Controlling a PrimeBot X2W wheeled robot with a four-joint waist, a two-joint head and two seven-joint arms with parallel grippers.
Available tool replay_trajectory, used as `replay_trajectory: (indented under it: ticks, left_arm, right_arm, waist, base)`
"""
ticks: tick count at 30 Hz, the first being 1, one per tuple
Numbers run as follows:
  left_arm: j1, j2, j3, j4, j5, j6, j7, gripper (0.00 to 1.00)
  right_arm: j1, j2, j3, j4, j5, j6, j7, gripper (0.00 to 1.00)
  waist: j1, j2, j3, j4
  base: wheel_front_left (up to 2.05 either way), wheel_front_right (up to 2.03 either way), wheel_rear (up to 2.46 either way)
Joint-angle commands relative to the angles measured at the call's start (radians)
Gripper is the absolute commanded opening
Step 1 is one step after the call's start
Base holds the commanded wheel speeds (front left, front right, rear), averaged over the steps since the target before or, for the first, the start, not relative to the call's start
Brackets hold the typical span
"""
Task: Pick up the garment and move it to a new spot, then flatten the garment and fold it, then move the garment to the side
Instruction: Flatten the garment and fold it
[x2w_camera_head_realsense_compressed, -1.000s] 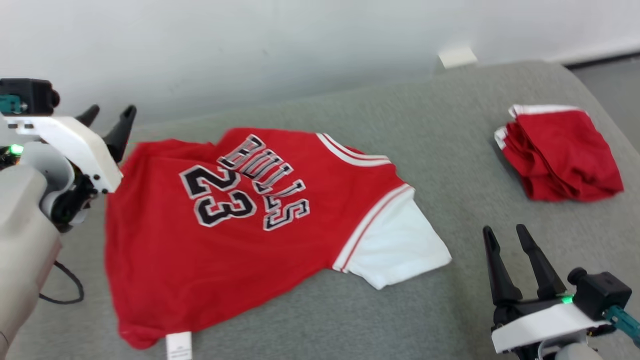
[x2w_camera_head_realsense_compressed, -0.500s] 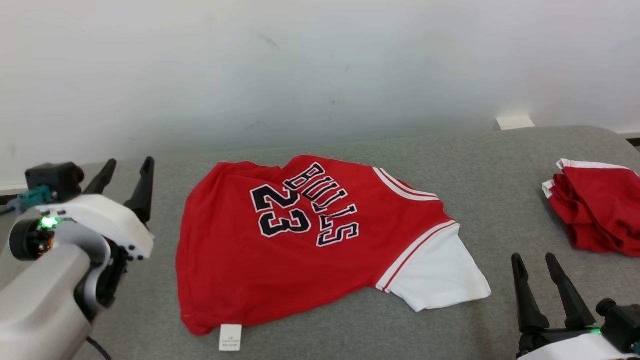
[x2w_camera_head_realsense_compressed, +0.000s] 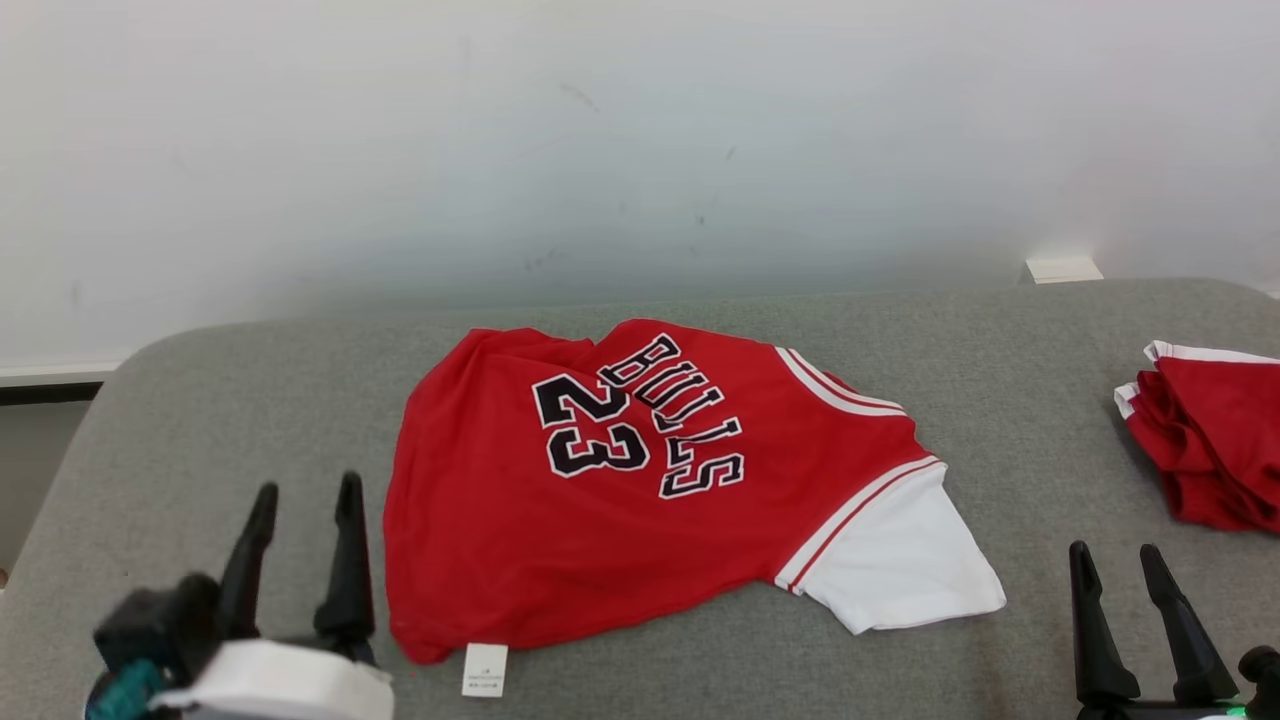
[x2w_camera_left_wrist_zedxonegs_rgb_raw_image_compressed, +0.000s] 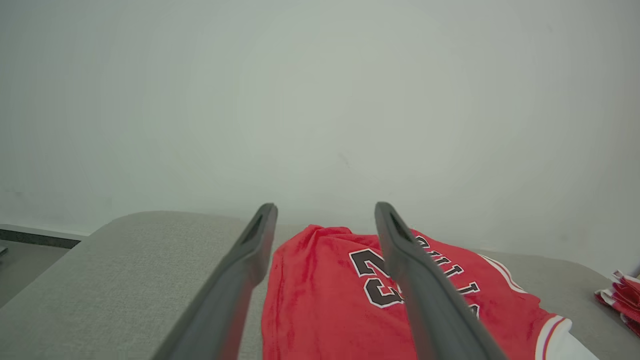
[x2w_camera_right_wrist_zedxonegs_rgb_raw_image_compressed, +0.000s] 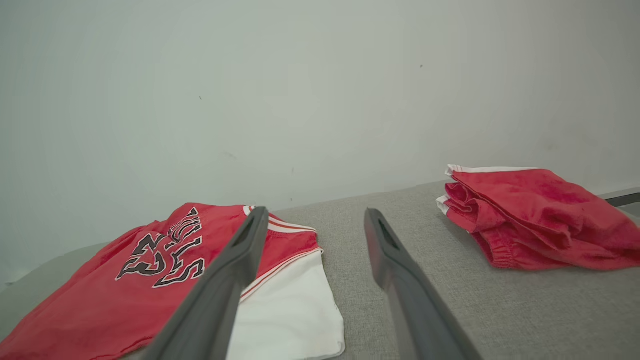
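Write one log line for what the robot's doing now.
jersey: lying on grey surface, ungripped | left end effector: open, empty | right end effector: open, empty | other red garment: far right

We see the garment (x2w_camera_head_realsense_compressed: 560, 540) as soft red cloth, matt and faintly fuzzy, with a smoother white cloth sleeve (x2w_camera_head_realsense_compressed: 900, 570). The grey pad (x2w_camera_head_realsense_compressed: 250, 400) is coarse woven fabric. Our left gripper (x2w_camera_head_realsense_compressed: 308, 487) and right gripper (x2w_camera_head_realsense_compressed: 1113, 550) have smooth, matt dark fingers that look like plastic.
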Motion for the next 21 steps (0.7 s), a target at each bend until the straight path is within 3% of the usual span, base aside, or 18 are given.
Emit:
replay_trajectory:
  ticks: [1, 5, 10, 16, 21]
  left_arm:
    - [0.018, -0.008, 0.007, -0.004, 0.021, -0.004, 0.000, 1.00]
    - [0.114, -0.107, 0.063, -0.008, 0.138, -0.048, 0.000, 1.00]
    - [0.182, -0.211, 0.134, 0.048, 0.209, -0.131, 0.000, 1.00]
    - [0.182, -0.271, 0.187, 0.117, 0.266, -0.225, 0.000, 1.00]
    - [0.167, -0.298, 0.217, 0.160, 0.291, -0.266, 0.000, 1.00]
  right_arm:
    - [0.012, -0.001, -0.005, -0.006, -0.009, -0.002, 0.000, 1.00]
    - [0.037, 0.011, -0.009, -0.020, -0.024, -0.002, -0.002, 1.00]
    - [0.049, 0.005, 0.005, -0.022, -0.044, -0.002, 0.003, 1.00]
    - [0.032, -0.001, 0.011, -0.027, -0.049, -0.002, 0.016, 1.00]
    - [0.020, -0.007, 0.026, -0.022, -0.053, -0.002, 0.025, 1.00]
  waist:
    - [0.0001, -0.0001, -0.001, 0.001]
    - [0.0001, -0.0001, -0.006, 0.007]
    - [0.0001, -0.0001, -0.005, 0.009]
    - [0.0001, -0.0001, -0.001, 0.007]
    - [0.0001, -0.0001, 0.005, 0.002]
  base:
    - [0.00, 0.00, 0.00]
    - [0.00, 0.00, 0.00]
    - [0.00, 0.00, 0.00]
    - [0.00, 0.00, 0.00]
    - [0.00, 0.00, 0.00]
